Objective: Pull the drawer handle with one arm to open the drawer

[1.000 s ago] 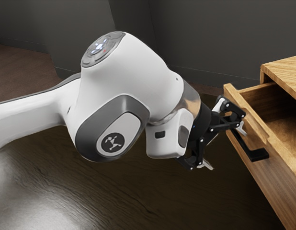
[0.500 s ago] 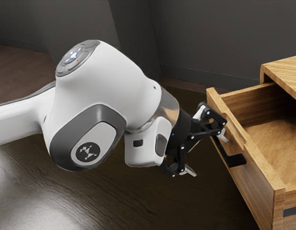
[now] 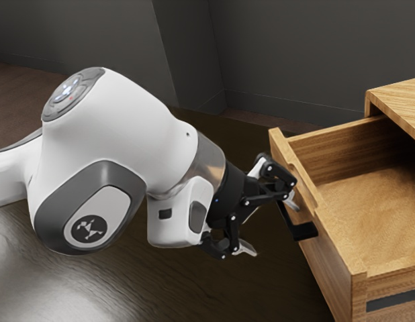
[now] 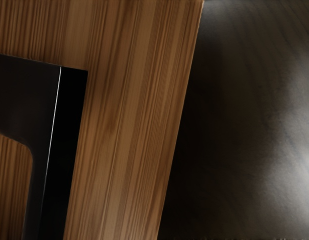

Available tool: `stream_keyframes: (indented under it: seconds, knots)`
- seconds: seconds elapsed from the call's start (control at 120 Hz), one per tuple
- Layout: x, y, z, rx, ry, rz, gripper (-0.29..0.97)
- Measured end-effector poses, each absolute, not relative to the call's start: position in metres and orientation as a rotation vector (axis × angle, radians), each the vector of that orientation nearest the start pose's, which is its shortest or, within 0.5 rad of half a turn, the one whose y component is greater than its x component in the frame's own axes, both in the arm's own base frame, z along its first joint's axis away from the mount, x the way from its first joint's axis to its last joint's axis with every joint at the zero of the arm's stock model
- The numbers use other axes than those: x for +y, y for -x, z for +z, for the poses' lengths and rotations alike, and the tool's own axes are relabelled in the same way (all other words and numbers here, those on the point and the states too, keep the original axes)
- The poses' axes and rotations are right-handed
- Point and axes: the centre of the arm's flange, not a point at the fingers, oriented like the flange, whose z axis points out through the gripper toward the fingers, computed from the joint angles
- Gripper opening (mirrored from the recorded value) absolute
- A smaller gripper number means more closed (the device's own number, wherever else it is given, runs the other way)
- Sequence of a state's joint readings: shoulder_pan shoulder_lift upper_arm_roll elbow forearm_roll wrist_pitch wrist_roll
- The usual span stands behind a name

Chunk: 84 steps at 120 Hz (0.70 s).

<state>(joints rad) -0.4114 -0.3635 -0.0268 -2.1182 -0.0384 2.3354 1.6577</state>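
Reaching in from the exterior view's left, my white arm is the largest thing here, and it ends just in front of the drawer. A dark wood-grain surface lies beneath the drawer. The wooden drawer stands open, drawn well out of its cabinet, with its bare inside showing. On the drawer's front panel sits a black bar handle; my wrist view shows it lying close along that panel. My black hand is spread wide. Its upper fingertip touches the handle's upper end, while the lower fingertip hangs apart from the drawer's front.
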Motion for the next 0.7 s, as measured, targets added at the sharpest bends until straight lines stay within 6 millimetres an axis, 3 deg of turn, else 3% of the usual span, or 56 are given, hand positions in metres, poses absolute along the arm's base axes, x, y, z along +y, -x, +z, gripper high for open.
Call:
stream_keyframes:
  seconds: [0.308, 0.458, 0.7]
  knots:
    - [-0.199, -0.421, 0.627, 2.359, 1.394, -0.699, 0.61]
    - [-0.182, -0.419, 0.627, 2.337, 1.426, -0.703, 0.60]
    - [-0.173, -0.410, 0.624, 2.331, 1.439, -0.706, 0.65]
